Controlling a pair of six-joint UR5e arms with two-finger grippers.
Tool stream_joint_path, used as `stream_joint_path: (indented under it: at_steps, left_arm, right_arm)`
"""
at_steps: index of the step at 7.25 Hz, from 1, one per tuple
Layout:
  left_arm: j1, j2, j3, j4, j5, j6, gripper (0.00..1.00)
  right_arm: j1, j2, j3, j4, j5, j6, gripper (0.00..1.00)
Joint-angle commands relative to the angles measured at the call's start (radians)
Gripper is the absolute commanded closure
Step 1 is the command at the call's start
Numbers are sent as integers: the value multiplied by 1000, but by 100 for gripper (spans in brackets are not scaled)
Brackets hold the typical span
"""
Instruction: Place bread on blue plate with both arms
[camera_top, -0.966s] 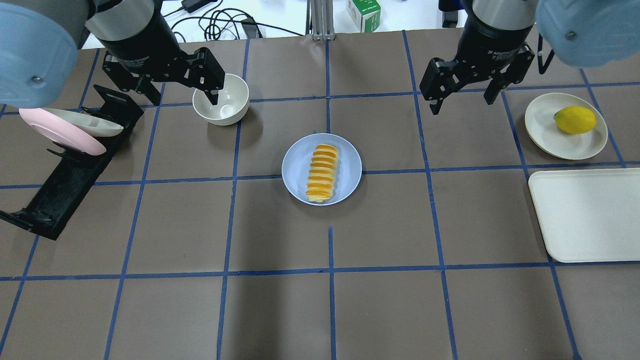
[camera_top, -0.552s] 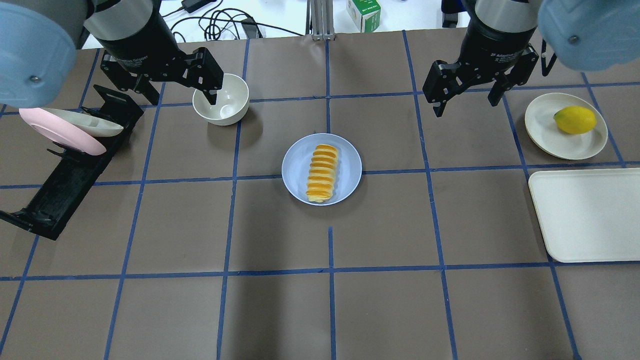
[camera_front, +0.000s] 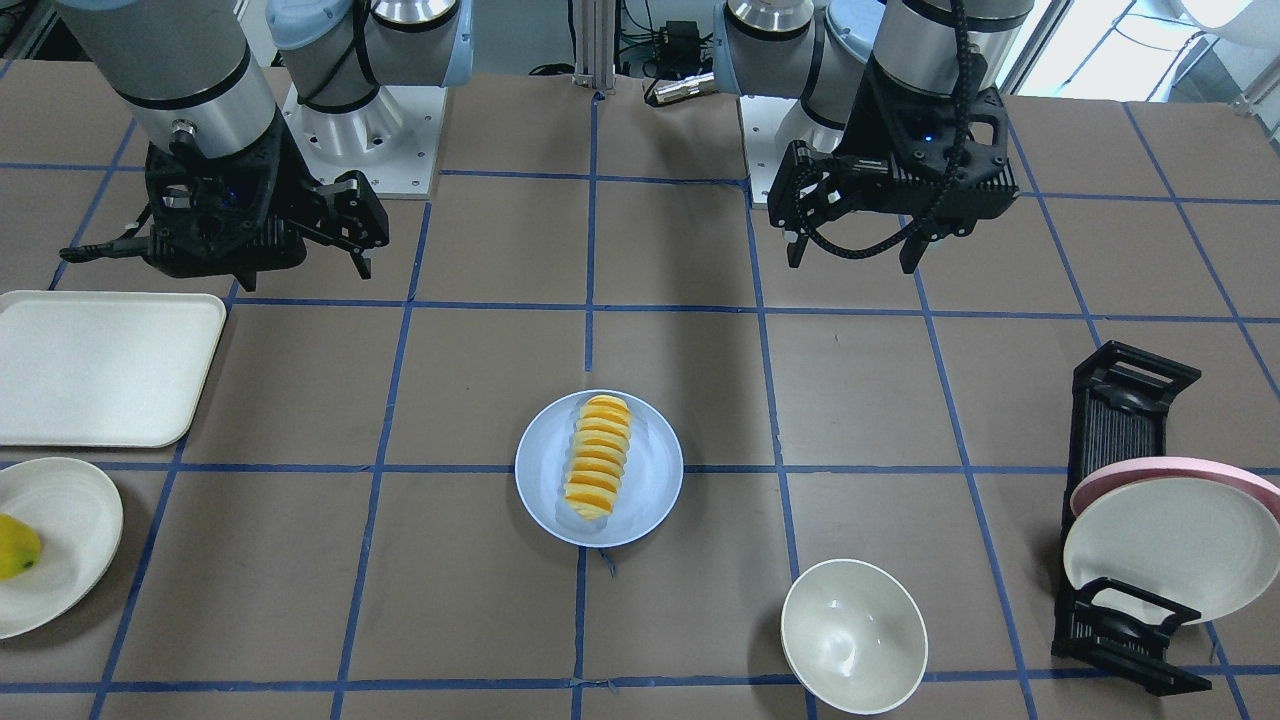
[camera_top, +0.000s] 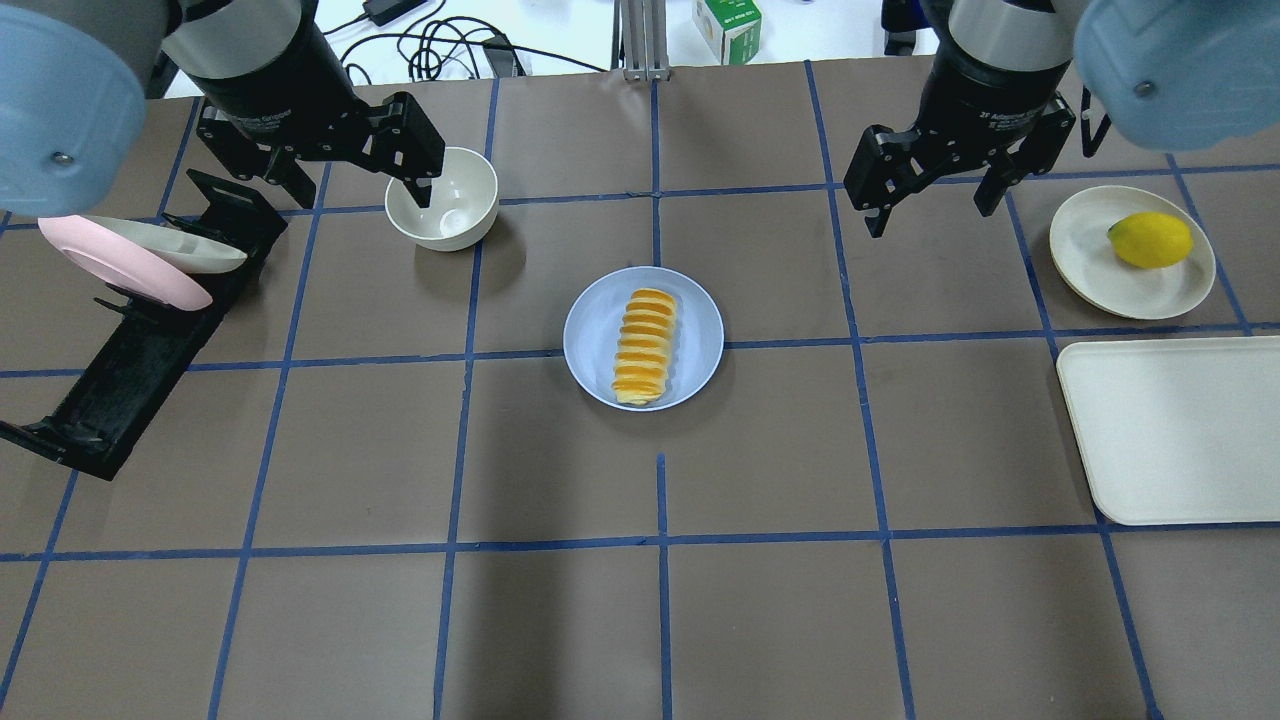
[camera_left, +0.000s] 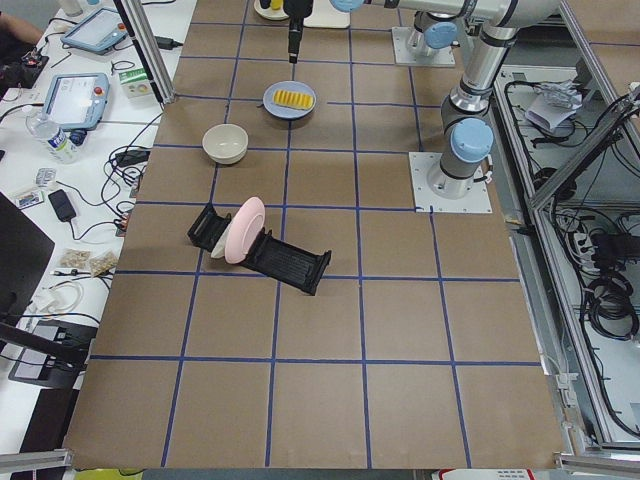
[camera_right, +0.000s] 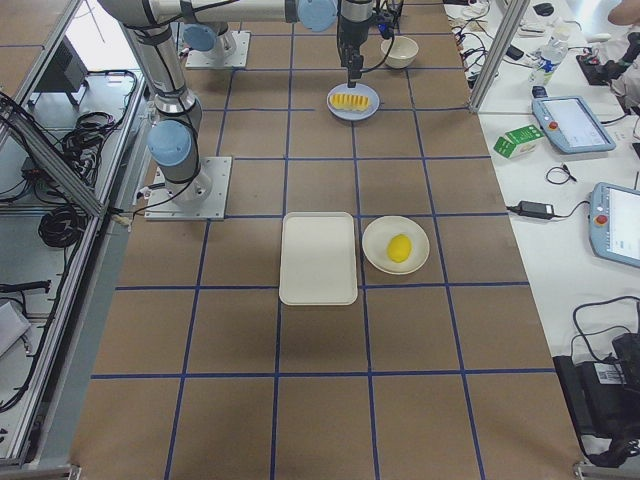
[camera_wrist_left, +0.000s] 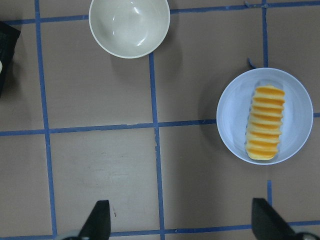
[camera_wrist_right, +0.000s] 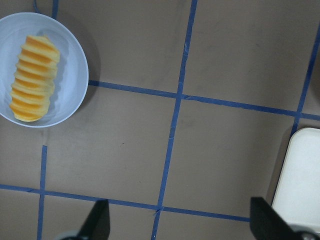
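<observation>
– What moved in the last second?

– Hardly anything you need to react to. The right pincer (camera_top: 930, 215) has drifted a touch. The bread (camera_top: 643, 346) and the blue plate (camera_top: 700, 330) have not budged.

– Is either pincer holding anything?

– You can check in both wrist views: each pincer's fingers stand wide apart with only table showing between them. Both are empty and hang high.

– So where is the bread from them?

– Below and between the two, well apart from either, on the inner side of each pincer. It lies lengthwise on the plate, wholly within the rim.

– Meaning?

– I'd judge the placing done; you have only to park the arms. The white bowl (camera_top: 442, 198) sits well in front of the left pincer, so mind it if you lower that arm forwards.
</observation>
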Motion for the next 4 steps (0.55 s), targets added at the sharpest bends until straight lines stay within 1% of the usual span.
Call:
stream_joint_path:
  at_steps: [1, 4]
  left_arm:
    - [0, 1, -1, 0, 0, 0, 0]
    - [0, 2, 1, -2, 0, 0, 0]
  right_arm:
    - [1, -2, 2, -1, 2, 2, 0]
    - [1, 0, 2, -4, 28, 3, 0]
